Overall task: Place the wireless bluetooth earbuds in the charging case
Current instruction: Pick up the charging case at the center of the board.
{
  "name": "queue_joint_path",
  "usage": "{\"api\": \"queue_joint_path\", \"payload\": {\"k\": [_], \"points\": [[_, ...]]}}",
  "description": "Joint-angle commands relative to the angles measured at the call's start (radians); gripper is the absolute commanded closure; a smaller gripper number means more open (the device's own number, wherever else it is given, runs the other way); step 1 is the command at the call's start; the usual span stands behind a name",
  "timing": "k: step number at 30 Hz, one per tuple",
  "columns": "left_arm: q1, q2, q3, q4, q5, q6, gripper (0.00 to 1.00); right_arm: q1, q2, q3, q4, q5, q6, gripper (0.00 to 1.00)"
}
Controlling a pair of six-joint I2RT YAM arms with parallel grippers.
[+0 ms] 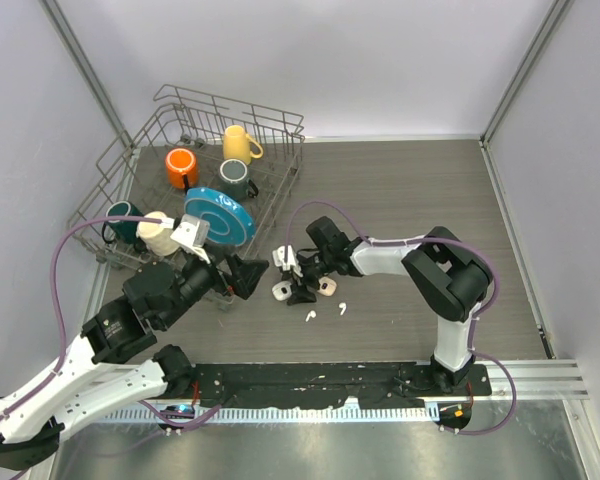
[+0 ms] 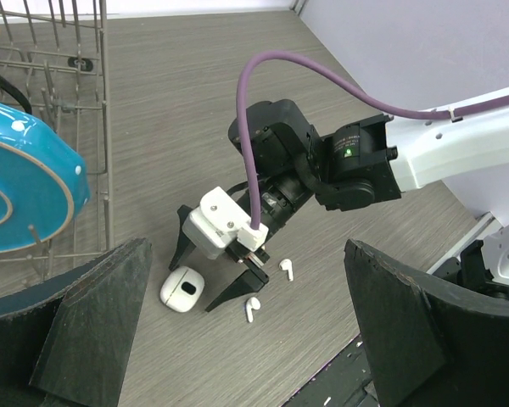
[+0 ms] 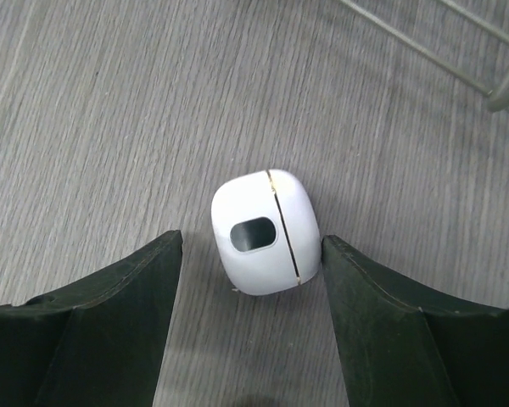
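1. Two white earbuds (image 1: 308, 316) lie loose on the table (image 1: 410, 190), nearest the arm bases.
2. Just beyond, the right fingers (image 3: 93, 314) stand spread either side of the closed white case (image 3: 263, 233).
3. The left fingers (image 2: 93, 314) gape wide, holding nothing, near the dish rack (image 1: 130, 170).

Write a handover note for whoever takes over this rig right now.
Left gripper: open, empty.
Right gripper: open, straddling the case, not gripping it.
The case looks shut and lies flat. Two earbuds lie loose beside it.
Done: nothing inserted.
Left: open the case, pick up the earbuds and seat them.
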Motion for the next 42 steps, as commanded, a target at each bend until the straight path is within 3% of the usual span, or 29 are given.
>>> {"api": "queue_joint_path", "payload": {"k": [1,15,26,42], "points": [[0.0,-0.001,0.026,0.016,0.001,0.0,0.0,-0.004,-0.008,-0.048,0.078,0.02,0.024,0.29],[0.0,-0.01,0.009,0.021,0.024,-0.032,0.0,0.027,-0.15,-0.231,0.308,0.129,0.191,0.33],[0.0,-0.018,0.008,0.013,0.003,-0.025,0.0,0.064,-0.088,-0.219,0.495,0.316,0.349,0.28],[0.0,-0.014,0.009,0.01,-0.014,-0.011,0.0,0.085,-0.042,-0.214,0.519,0.347,0.386,0.28]]}}
